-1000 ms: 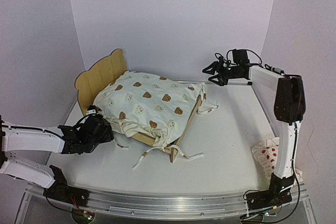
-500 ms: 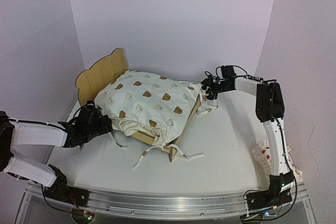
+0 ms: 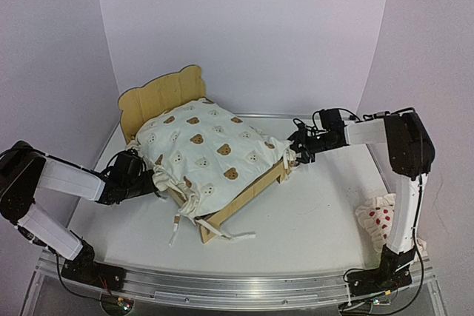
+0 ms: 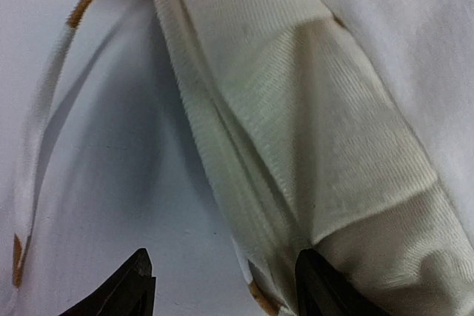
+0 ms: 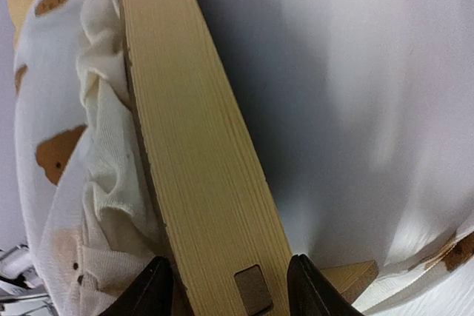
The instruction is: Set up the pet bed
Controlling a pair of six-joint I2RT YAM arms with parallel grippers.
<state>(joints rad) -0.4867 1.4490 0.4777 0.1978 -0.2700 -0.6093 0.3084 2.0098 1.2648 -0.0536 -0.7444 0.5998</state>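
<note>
Tabletop (image 3: 318, 212), white and matte, fills a small booth closed by pale lilac walls (image 3: 244, 27) at the back and on both sides, and a ridged aluminium rail (image 3: 237, 286) runs along its near edge. On it stands one light plywood pet bed with a bear-ear headboard (image 3: 159, 94), set diagonally left of centre with the headboard at the far left and the foot end towards the right. One cream ruffled cushion printed with brown bears (image 3: 215, 149) lies heaped over the frame, its thin ties trailing onto the table at the near corner. One small white pillow with red dots (image 3: 378, 221) lies well apart at the right edge, beside the right arm's upright link. Two arms reach in. The left gripper (image 3: 148, 177) sits low at the bed's left side, claw wide, a fold of the cushion's ruffle lying between its fingers. The right gripper (image 3: 295, 152) is at the foot end, its fingers (image 5: 157, 286) closed against both faces of the plywood rail.
</note>
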